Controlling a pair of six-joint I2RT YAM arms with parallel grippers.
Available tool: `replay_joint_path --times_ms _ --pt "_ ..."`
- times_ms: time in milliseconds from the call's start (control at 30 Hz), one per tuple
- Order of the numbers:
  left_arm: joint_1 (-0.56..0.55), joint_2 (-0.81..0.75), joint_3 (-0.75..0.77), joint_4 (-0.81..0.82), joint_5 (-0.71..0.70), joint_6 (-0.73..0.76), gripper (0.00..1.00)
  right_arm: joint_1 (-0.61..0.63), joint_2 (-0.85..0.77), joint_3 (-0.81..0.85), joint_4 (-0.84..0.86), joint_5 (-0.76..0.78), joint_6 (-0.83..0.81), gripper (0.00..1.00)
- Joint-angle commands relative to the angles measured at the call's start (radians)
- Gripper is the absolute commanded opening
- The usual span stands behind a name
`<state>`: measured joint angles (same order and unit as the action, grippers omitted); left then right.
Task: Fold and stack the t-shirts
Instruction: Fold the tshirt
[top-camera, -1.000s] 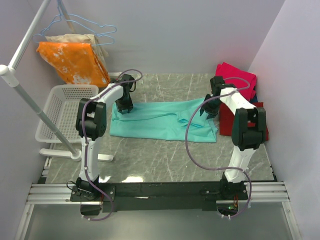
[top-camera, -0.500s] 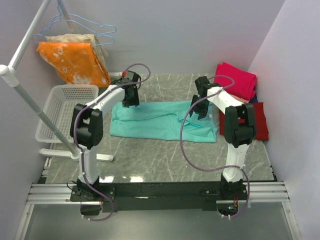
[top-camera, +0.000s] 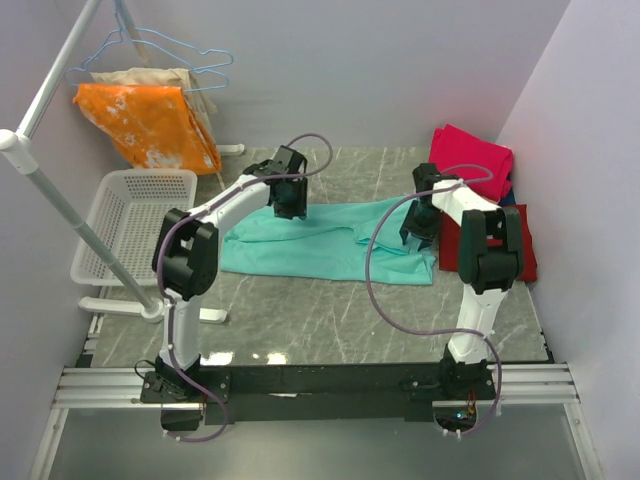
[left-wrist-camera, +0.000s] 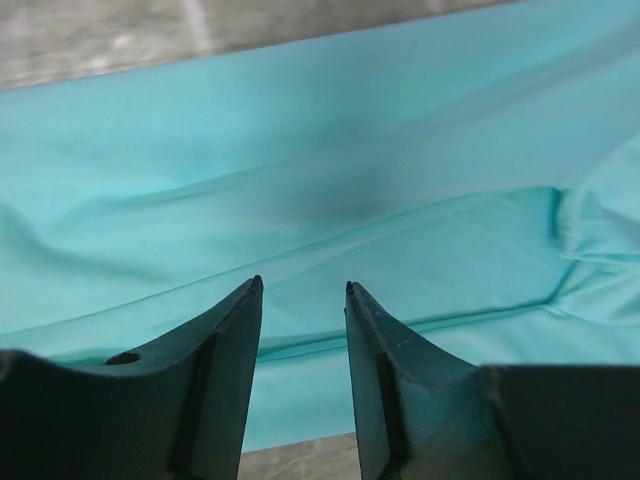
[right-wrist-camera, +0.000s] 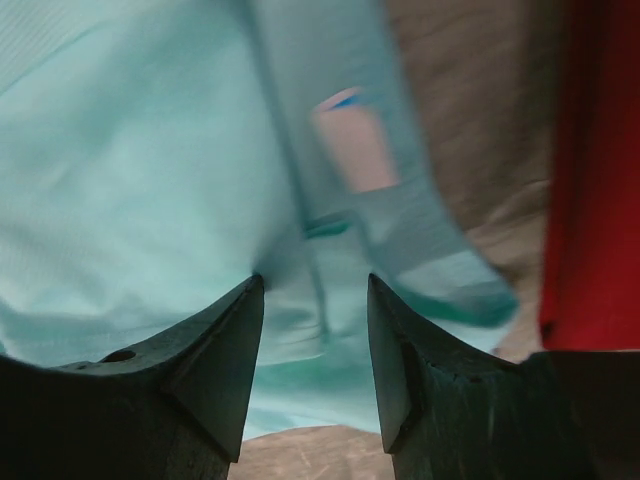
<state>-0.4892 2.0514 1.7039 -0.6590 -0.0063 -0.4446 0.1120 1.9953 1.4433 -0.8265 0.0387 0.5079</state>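
Note:
A teal t-shirt (top-camera: 320, 245) lies spread flat across the middle of the marble table. My left gripper (top-camera: 290, 200) hovers over its far edge, jaws open; in the left wrist view the left gripper (left-wrist-camera: 300, 286) has only smooth teal t-shirt (left-wrist-camera: 330, 150) below it. My right gripper (top-camera: 420, 225) is over the shirt's right end, open. In the right wrist view the right gripper (right-wrist-camera: 313, 282) is above the blurred teal collar and its label (right-wrist-camera: 350, 140). A magenta-pink t-shirt (top-camera: 475, 160) and a dark red t-shirt (top-camera: 525, 258) lie at the right.
A white basket (top-camera: 120, 215) stands at the left beside a white rack pole (top-camera: 60, 210). An orange blotched cloth (top-camera: 150, 125) and a beige cloth hang on hangers at the back left. Walls close in behind and on the right.
My left gripper has slid right along the shirt's far edge. The right gripper swung left, then came back to the shirt's right end. The shirt lies much the same.

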Motion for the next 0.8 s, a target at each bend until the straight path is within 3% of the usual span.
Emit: replay_joint_path --times_ms 0,267,400,467,600,767 --pt "-0.055 0.05 0.082 0.016 0.077 0.033 0.44 -0.041 -0.047 0.003 0.015 0.026 0.017 0.52" --pt "-0.117 0.107 0.151 -0.019 0.051 0.052 0.44 -0.066 -0.026 0.008 0.035 0.012 0.034 0.46" --pt "-0.115 0.116 0.158 -0.027 0.037 0.058 0.44 -0.071 -0.007 0.023 0.027 0.013 0.037 0.23" --pt "-0.117 0.119 0.163 -0.033 0.034 0.061 0.44 -0.071 -0.012 0.019 0.032 0.012 0.038 0.2" --pt "-0.117 0.124 0.158 -0.036 0.035 0.066 0.44 -0.071 -0.015 0.023 0.029 0.015 0.038 0.0" --pt "-0.117 0.125 0.161 -0.04 0.029 0.069 0.43 -0.074 -0.021 0.049 0.026 0.02 0.041 0.0"
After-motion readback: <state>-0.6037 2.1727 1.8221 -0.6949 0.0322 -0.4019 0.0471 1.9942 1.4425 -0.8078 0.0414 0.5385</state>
